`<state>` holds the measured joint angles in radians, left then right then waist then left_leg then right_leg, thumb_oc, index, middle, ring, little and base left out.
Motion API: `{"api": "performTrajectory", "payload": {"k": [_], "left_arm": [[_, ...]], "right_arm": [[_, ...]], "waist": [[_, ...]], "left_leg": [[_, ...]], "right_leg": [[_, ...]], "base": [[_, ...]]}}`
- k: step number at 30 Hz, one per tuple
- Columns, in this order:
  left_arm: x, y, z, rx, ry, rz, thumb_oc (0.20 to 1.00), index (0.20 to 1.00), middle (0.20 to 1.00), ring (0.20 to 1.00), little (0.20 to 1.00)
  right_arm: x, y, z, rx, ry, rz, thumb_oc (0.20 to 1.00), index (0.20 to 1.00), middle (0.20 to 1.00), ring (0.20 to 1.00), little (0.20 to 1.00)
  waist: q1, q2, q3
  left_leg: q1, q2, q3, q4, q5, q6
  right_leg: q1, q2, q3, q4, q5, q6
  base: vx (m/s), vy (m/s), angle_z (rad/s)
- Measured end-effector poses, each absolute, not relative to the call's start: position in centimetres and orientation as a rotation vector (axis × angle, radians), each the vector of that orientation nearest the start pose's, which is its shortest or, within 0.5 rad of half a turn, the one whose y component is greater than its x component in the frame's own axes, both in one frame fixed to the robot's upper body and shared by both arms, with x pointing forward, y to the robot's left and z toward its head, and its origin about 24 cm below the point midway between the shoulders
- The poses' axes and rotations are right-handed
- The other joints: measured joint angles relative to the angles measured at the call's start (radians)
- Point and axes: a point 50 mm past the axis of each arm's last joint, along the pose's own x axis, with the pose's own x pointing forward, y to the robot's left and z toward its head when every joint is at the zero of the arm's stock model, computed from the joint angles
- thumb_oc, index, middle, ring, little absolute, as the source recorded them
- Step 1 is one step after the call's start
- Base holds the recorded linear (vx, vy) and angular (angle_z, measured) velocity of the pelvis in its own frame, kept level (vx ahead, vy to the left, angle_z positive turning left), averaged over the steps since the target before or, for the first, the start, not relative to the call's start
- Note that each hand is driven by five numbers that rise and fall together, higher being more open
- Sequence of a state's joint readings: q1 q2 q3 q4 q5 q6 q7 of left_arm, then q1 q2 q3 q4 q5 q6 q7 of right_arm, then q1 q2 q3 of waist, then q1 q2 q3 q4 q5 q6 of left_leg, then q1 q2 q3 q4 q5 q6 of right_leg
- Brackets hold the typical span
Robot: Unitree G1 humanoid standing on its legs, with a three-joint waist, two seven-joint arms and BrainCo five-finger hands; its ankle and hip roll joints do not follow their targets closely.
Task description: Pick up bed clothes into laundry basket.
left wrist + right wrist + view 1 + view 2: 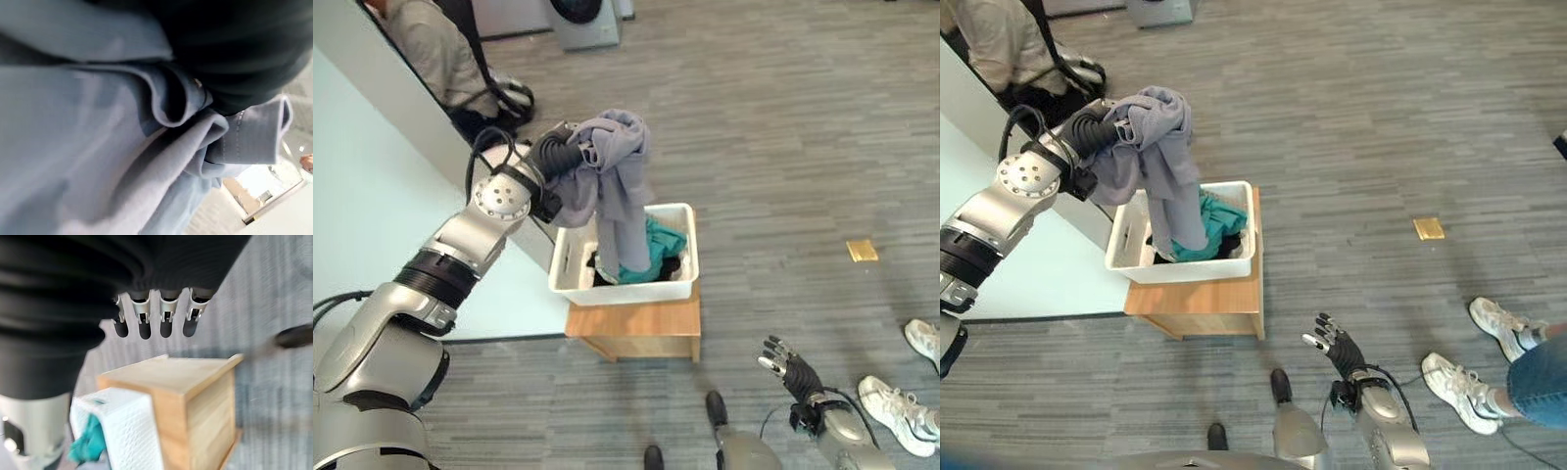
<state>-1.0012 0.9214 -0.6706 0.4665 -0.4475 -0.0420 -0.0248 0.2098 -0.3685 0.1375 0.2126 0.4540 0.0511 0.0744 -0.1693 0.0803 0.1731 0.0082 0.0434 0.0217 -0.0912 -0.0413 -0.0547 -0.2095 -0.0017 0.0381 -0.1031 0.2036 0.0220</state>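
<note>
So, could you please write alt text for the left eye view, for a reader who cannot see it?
The robot's left hand holds a grey garment that hangs into a white basket on a wooden stool beside a pale wall. Its right hand hangs open above the floor.

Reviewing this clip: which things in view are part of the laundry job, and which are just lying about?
Part of the job:
- grey garment, bunched in the left hand, hanging over the basket
- white laundry basket on the wooden stand
- teal cloth already in the basket

Just about:
- right hand, idle, low over the floor
- seated person
- white shoes
- yellow floor plate
</note>
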Motion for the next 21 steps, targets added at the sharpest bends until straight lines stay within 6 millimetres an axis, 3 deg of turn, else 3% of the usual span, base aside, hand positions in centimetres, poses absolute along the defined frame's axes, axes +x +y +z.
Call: {"api": "performTrajectory", "payload": {"k": [2,3,4,8,13,18,19,20,21], "left_arm": [[37.4,21.5,24.7,0.761,-0.287,-0.191,0.2,0.2,0.2,0.2,0.2],[37.3,21.7,26.6,0.799,-0.333,-0.165,0.2,0.2,0.2,0.2,0.2],[37.2,21.9,27.1,0.798,-0.351,-0.149,0.2,0.2,0.2,0.2,0.2],[37.4,23.3,27.2,0.778,-0.343,-0.081,0.2,0.2,0.2,0.2,0.2],[37.8,25.4,26.7,0.795,-0.293,0.031,0.2,0.2,0.2,0.2,0.2],[38.2,26.8,27.5,0.886,-0.289,0.131,0.2,0.2,0.2,0.2,0.2],[38.2,27.1,27.5,0.909,-0.283,0.145,0.489,0.489,0.489,0.489,0.489],[38.3,27.2,27.5,0.93,-0.278,0.157,1.0,1.0,1.0,1.0,1.0],[38.3,27.5,27.4,0.947,-0.267,0.171,1.0,1.0,1.0,1.0,1.0]], "right_arm": [[18.3,-21.3,-4.7,0.098,0.493,0.051,1.0,1.0,1.0,1.0,1.0],[18.4,-21.4,-4.5,0.098,0.478,0.048,1.0,1.0,1.0,1.0,1.0],[18.4,-21.5,-4.5,0.097,0.475,0.046,1.0,1.0,1.0,1.0,1.0],[18.2,-21.5,-4.4,0.097,0.462,0.043,1.0,1.0,1.0,1.0,1.0],[18.9,-21.4,-3.3,0.089,0.399,0.044,1.0,1.0,1.0,1.0,1.0],[19.9,-21.4,-2.5,0.08,0.34,0.025,1.0,1.0,1.0,1.0,1.0],[20.0,-21.3,-2.4,0.08,0.327,0.026,1.0,1.0,1.0,1.0,1.0],[20.1,-21.3,-2.3,0.08,0.316,0.028,1.0,1.0,1.0,1.0,1.0],[20.1,-21.2,-2.3,0.08,0.312,0.032,1.0,1.0,1.0,1.0,1.0]], "waist": [[-0.015,-0.024,0.033],[-0.019,-0.058,0.079],[-0.025,-0.073,0.105],[-0.048,-0.131,0.203],[-0.076,-0.163,0.293],[-0.074,-0.174,0.314],[-0.075,-0.174,0.314],[-0.075,-0.174,0.313],[-0.074,-0.174,0.313]], "left_leg": [[-0.017,0.001,0.007,0.0,0.003,-0.003],[-0.058,0.0,0.024,0.0,0.011,-0.01],[-0.076,0.0,0.028,0.0,0.015,-0.013],[-0.149,0.002,0.049,0.003,0.027,-0.022],[-0.221,0.013,0.051,0.004,0.036,-0.032],[-0.272,0.02,0.04,0.004,0.04,-0.037],[-0.275,0.02,0.031,0.004,0.04,-0.037],[-0.279,0.02,0.025,0.005,0.041,-0.039],[-0.281,0.019,0.023,0.005,0.043,-0.04]], "right_leg": [[-0.02,0.002,0.006,0.0,-0.001,0.002],[-0.065,0.002,0.018,0.0,0.009,0.015],[-0.086,0.003,0.02,0.0,0.015,0.019],[-0.166,0.008,0.03,0.0,0.046,0.0],[-0.241,0.021,0.024,0.001,0.073,-0.027],[-0.284,0.022,0.005,0.001,0.075,-0.03],[-0.284,0.021,-0.003,0.001,0.074,-0.029],[-0.286,0.02,-0.007,0.001,0.074,-0.028],[-0.286,0.019,-0.01,0.001,0.073,-0.028]], "base": [[-0.1,-0.013,-0.16],[-0.1,-0.011,-0.2],[-0.1,-0.006,-0.27],[-0.1,-0.02,-0.12],[-0.1,-0.036,-0.03],[-0.04,-0.04,0.07],[-0.02,-0.043,0.15],[-0.02,-0.024,0.14],[-0.01,-0.019,0.13]]}}
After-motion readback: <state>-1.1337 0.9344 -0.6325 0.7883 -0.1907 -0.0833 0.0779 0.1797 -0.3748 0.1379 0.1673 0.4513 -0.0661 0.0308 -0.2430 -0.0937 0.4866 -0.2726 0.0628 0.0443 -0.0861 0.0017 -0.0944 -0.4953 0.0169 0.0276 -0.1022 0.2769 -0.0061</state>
